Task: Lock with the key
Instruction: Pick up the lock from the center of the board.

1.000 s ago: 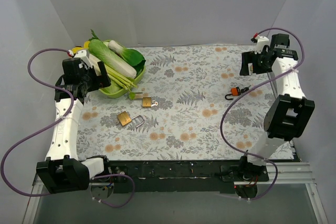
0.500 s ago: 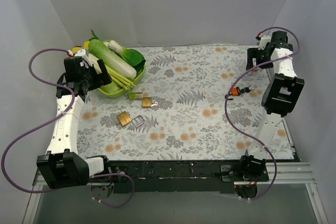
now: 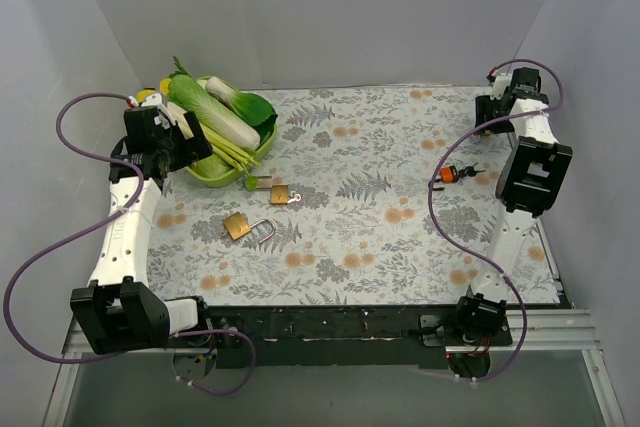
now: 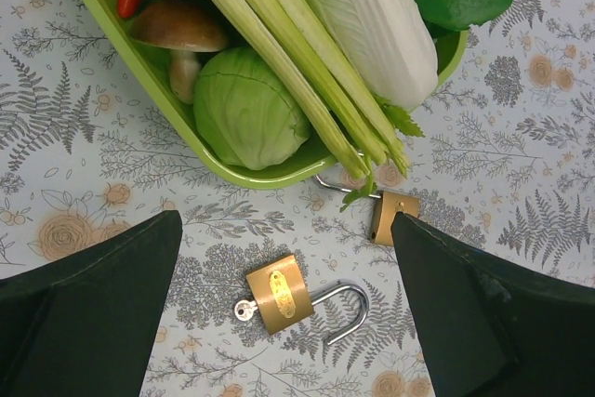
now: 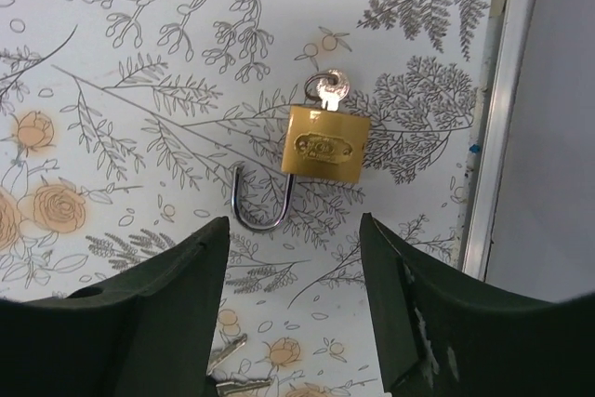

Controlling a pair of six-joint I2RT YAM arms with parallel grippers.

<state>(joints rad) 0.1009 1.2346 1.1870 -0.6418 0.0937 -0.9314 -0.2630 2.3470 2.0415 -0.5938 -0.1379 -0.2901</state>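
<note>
Left lock: the brass padlock with a steel shackle [image 4: 279, 293] lay flat on the floral cloth [image 4: 521, 165], shackle swung open, small silver key [image 4: 244, 309] in its base.
Second lock: another brass padlock [image 4: 392, 216] just beyond it, shackle partly hidden under green stalks [image 4: 321, 90].
Right-edge lock: a third brass padlock [image 5: 324, 144] lay flat, shackle open, silver key with a ring [image 5: 327, 88] in its keyway.

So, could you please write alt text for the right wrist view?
A brass padlock lies on the floral tablecloth with its shackle open and a key in its keyhole. The open right gripper hovers above it.
</note>
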